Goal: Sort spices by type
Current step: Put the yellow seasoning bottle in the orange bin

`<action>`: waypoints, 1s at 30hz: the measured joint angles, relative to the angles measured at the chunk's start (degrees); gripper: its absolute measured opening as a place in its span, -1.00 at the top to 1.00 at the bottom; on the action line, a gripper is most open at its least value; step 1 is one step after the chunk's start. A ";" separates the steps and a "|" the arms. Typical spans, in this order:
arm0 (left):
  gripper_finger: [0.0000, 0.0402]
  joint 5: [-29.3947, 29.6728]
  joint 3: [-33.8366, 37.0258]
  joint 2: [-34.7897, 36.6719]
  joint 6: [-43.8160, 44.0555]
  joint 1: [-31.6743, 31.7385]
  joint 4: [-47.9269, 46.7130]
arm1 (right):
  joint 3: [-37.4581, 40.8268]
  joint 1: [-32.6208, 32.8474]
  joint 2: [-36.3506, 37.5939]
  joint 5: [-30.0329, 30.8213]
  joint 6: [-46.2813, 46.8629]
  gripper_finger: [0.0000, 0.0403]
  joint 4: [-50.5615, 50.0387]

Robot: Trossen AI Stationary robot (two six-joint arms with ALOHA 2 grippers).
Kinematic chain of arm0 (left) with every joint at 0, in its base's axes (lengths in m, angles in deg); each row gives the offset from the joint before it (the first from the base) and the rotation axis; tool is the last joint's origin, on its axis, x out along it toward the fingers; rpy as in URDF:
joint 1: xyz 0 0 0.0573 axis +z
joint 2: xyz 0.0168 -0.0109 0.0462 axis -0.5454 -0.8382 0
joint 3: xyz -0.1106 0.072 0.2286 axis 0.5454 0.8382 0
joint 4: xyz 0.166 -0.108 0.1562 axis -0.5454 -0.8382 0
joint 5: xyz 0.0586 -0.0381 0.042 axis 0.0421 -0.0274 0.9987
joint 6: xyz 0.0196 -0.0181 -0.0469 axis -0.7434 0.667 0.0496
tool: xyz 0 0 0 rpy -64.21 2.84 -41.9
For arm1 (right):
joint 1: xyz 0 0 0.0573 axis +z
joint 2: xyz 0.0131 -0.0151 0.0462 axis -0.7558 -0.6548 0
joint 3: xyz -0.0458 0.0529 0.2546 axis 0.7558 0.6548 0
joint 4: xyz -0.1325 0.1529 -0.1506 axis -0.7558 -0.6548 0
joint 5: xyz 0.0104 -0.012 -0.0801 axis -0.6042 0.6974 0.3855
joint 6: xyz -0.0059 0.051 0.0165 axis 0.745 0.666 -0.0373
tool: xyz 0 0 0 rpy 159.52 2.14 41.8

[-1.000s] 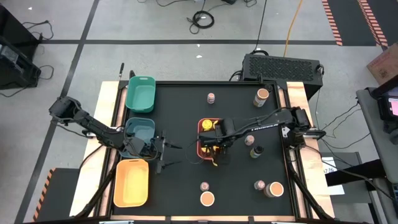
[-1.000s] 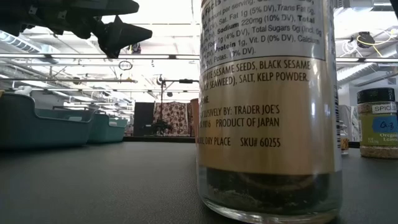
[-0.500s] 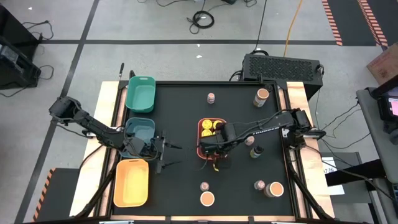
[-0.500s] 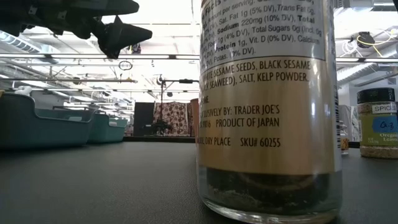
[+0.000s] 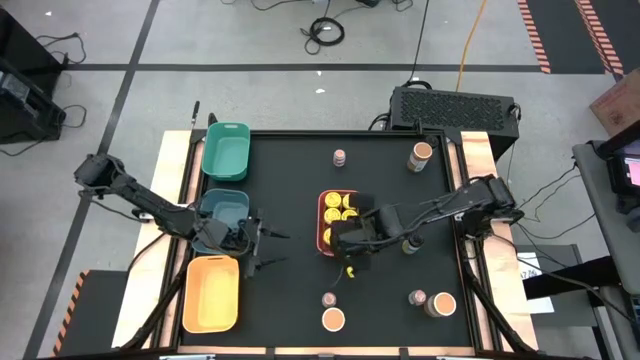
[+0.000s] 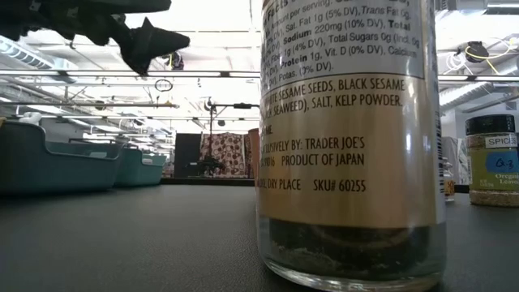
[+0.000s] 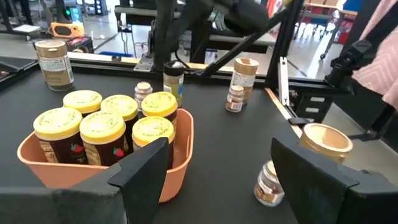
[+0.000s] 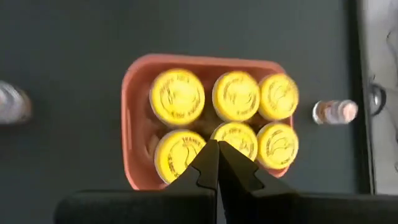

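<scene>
Right gripper (image 8: 216, 163) pressed together above coral tray (image 8: 134, 127) of six yellow-lidded jars (image 8: 177, 96), left gripper (image 5: 262, 242) spread at nine o'clock.

The table (image 5: 290, 180) was matte black, framed by pale wood side rails (image 5: 178, 200). Six jars with bright yellow lids (image 8: 177, 96) filled a coral tray (image 8: 134, 118); their bodies were dark brown. At the table's left edge sat a green tray (image 5: 226, 152), a teal tray (image 5: 225, 208) and a yellow-orange tray (image 5: 211, 293). Loose jars wore tan-orange lids (image 5: 333, 320), small pinkish-brown lids (image 5: 340, 156) and a dark lid (image 5: 414, 241). The nearest jar (image 6: 349, 162) carried a tan label with black print. Both arms were dark.
</scene>
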 joint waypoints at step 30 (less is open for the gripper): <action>-0.42 4.30 -0.02 3.75 -0.30 -1.83 -5.12 | 38.95 2.27 16.17 6.34 10.43 1.00 45.16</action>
